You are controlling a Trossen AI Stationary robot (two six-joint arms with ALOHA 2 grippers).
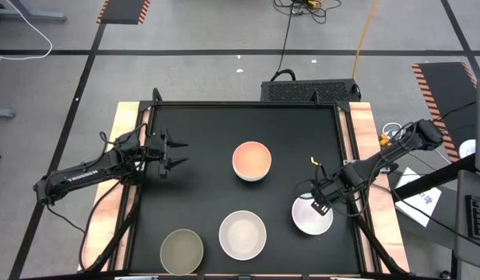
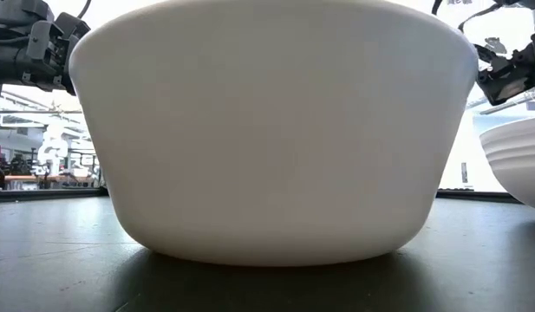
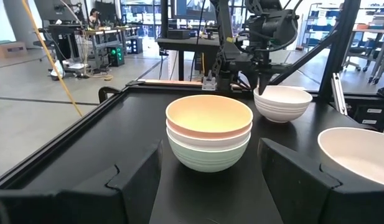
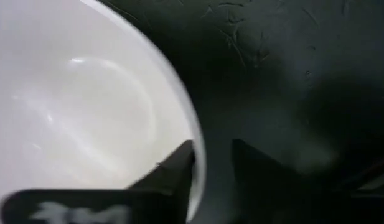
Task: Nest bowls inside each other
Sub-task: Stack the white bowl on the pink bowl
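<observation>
High view: right tool [image 1: 320,204] sits over the near rim of a white bowl [image 1: 310,217] at the right side of the black worktop [image 1: 216,124], arm stretched in from the right edge, forearm angled down toward the bowl. Left tool [image 1: 176,153] hangs over the left part of the worktop, fingers spread, gripping nothing, arm reaching in from the left edge. Well right of the left tool: a stack with a salmon pink bowl [image 1: 251,160] on top. Between the two tools, toward the front edge: a second white bowl [image 1: 242,234], with an olive-grey bowl [image 1: 181,250] beside it. Low view: that second white bowl [image 2: 271,130] fills most of the frame; the right tool's bowl [image 2: 518,165] shows at the edge with the right tool [image 2: 510,78] above its rim. Left wrist view: left fingers [image 3: 135,180] wide apart, empty; straight ahead a stack of salmon pink bowl [image 3: 208,116] in white in mint green bowl [image 3: 207,155]; beyond it the right tool [image 3: 264,81] points down onto the rim of its white bowl [image 3: 282,102]. Right wrist view: right fingers [image 4: 173,171] straddle the white bowl's rim [image 4: 195,149], one inside, one outside, narrow gap, closing on the wall; can't confirm a firm pinch.
</observation>
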